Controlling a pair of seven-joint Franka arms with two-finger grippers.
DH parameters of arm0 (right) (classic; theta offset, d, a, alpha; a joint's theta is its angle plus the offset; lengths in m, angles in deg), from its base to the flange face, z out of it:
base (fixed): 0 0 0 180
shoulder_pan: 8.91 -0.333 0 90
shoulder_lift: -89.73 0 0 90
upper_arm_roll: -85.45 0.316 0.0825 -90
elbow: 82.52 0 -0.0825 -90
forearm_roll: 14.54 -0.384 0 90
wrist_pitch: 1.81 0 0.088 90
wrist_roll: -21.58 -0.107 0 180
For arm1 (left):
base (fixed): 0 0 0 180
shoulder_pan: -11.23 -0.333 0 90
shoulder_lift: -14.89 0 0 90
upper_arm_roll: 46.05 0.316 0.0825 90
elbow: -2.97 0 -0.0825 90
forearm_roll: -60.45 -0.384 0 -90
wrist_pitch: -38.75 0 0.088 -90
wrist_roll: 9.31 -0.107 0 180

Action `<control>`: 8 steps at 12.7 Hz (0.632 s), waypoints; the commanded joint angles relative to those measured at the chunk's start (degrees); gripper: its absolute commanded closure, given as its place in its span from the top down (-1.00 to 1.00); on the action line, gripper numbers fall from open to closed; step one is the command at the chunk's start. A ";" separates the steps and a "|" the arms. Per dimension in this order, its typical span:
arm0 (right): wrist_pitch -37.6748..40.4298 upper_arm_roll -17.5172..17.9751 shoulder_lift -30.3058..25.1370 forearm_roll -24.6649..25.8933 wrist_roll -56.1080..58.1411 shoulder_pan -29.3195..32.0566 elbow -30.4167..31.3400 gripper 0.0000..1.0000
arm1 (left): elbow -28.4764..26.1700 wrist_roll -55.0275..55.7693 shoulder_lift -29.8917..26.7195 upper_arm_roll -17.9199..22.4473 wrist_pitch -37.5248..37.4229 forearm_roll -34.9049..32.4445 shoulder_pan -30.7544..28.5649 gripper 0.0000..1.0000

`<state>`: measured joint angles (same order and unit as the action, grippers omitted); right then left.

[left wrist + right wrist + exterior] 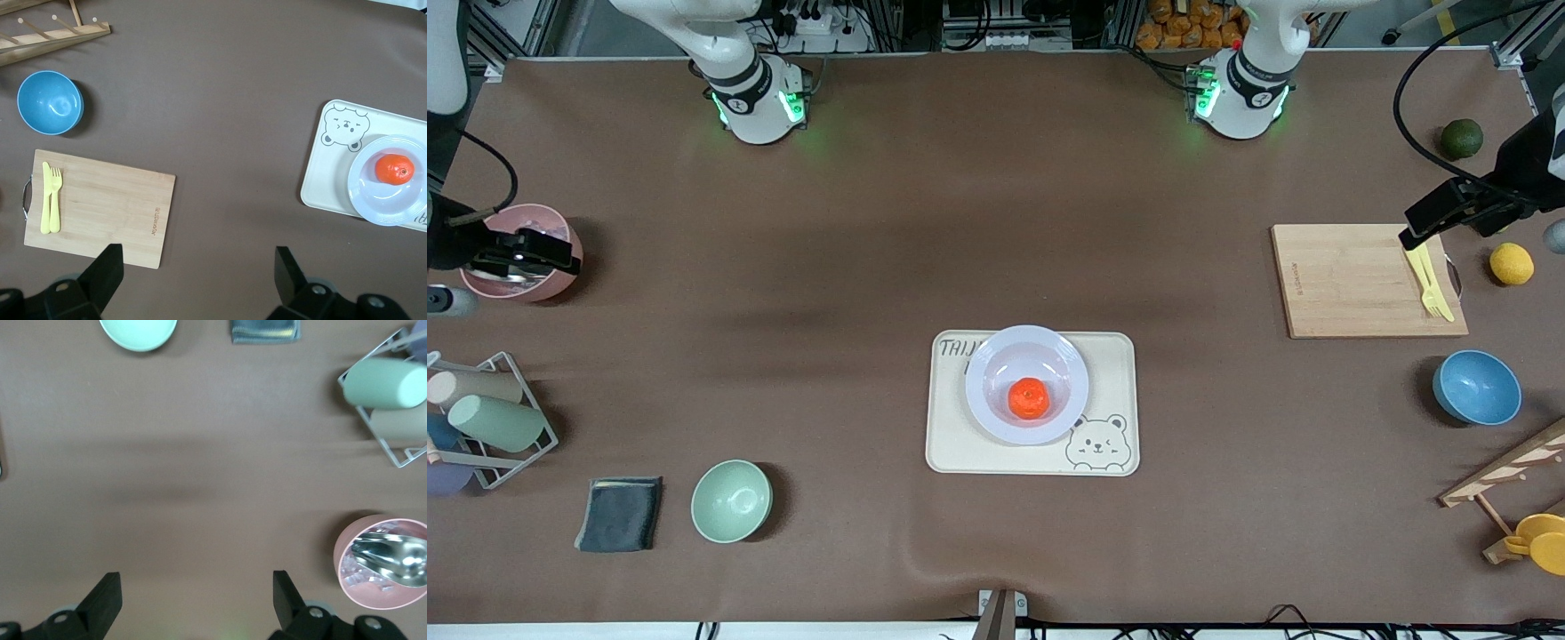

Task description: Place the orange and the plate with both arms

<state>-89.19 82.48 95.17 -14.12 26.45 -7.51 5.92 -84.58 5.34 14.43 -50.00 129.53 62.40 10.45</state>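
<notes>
1. Centrally, the orange [1029, 397] sits in the plate [987, 356], and the plate rests on the cream bear tray [1116, 356] in the middle of the table.
2. Left gripper [195, 277] hangs with jaws wide and empty over bare table beside the wooden cutting board [1352, 280], at the left arm's end.
3. Right gripper [197, 597] hangs wide open and empty over bare table near the pink bowl [560, 271], at the right arm's end.
4. The left arm waits and the right arm moves, both well apart from the plate.
</notes>
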 commanded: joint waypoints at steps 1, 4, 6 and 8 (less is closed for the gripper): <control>0.46 0.86 -2.96 3.87 -2.32 -0.79 -0.20 1.00 | -0.60 -1.99 -1.12 0.25 -0.43 1.74 -0.19 1.00; 0.98 1.21 -5.08 4.06 -1.79 -0.35 0.33 1.00 | -0.78 -2.69 -1.39 0.43 -0.43 1.74 -0.28 1.00; 1.07 1.13 -5.35 4.06 -1.00 0.26 0.42 1.00 | -0.78 -2.69 -1.39 0.43 -0.43 1.74 -0.28 1.00; 0.63 1.13 -5.35 4.06 0.15 0.88 0.25 1.00 | -0.78 -3.74 -1.39 0.52 -0.43 1.74 -0.54 1.00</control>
<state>-88.34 83.04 90.93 -11.11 25.73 -7.69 5.36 -84.58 3.99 14.35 -49.79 129.53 62.43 10.44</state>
